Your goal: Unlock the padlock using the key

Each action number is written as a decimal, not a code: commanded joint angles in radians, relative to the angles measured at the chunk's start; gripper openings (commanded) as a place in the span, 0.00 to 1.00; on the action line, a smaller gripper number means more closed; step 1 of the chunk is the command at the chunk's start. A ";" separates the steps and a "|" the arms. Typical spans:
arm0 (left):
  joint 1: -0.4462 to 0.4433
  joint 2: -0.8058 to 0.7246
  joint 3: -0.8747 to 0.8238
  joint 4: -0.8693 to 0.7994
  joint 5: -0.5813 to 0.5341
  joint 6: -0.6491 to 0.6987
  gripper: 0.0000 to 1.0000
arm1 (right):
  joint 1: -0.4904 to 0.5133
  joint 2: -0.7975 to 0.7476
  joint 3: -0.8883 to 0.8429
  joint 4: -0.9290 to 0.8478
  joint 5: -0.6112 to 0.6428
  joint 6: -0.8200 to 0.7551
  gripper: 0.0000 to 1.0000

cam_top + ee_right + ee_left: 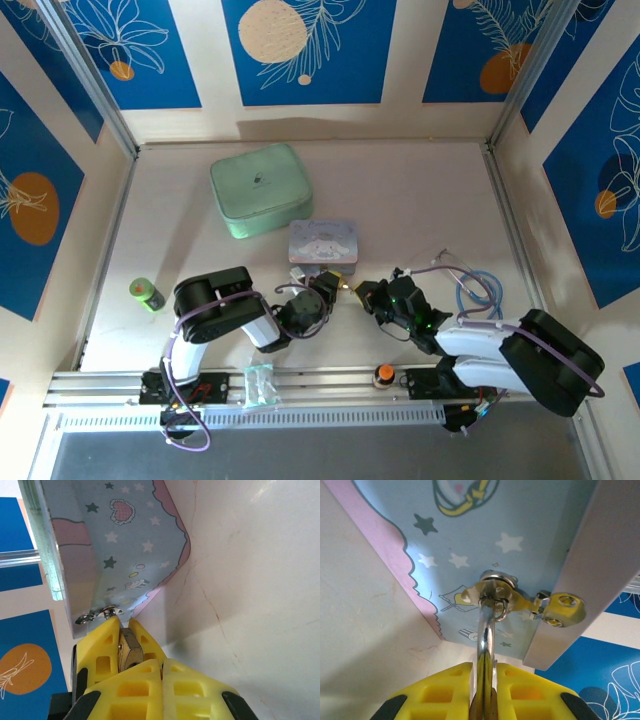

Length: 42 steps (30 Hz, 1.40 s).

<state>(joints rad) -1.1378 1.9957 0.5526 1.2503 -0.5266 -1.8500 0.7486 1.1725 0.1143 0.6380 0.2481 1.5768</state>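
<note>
Padlock (128,650) clamped between my left fingers (455,685), shackle (485,635) through tin (530,520) hasp (495,587) ahead | right fingers (190,690) pressed together just behind its body, key unseen | steady lock, align tip squarely, ease in.

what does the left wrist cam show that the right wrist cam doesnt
Left wrist alone: the padlock's silver shackle, running up from between the left gripper's fingers to the latch on the tin. Right wrist alone: a clear look at the padlock's brass body, pinched between yellow fingers just beyond the shut right gripper. Both: the pale blue starred tin, its silver latch and the pale tabletop.
</note>
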 commanded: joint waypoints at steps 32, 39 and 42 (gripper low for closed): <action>-0.058 0.008 0.046 0.010 0.091 0.017 0.00 | 0.067 0.094 0.114 0.103 -0.064 -0.057 0.00; -0.058 0.016 0.041 0.016 0.092 0.009 0.00 | 0.081 0.092 0.124 0.109 -0.060 -0.053 0.00; -0.057 0.022 0.044 0.019 0.091 0.009 0.00 | 0.089 0.093 0.131 0.103 -0.054 -0.055 0.00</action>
<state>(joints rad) -1.1404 1.9987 0.5686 1.2060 -0.5900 -1.8236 0.7876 1.2633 0.1646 0.6411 0.3054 1.5414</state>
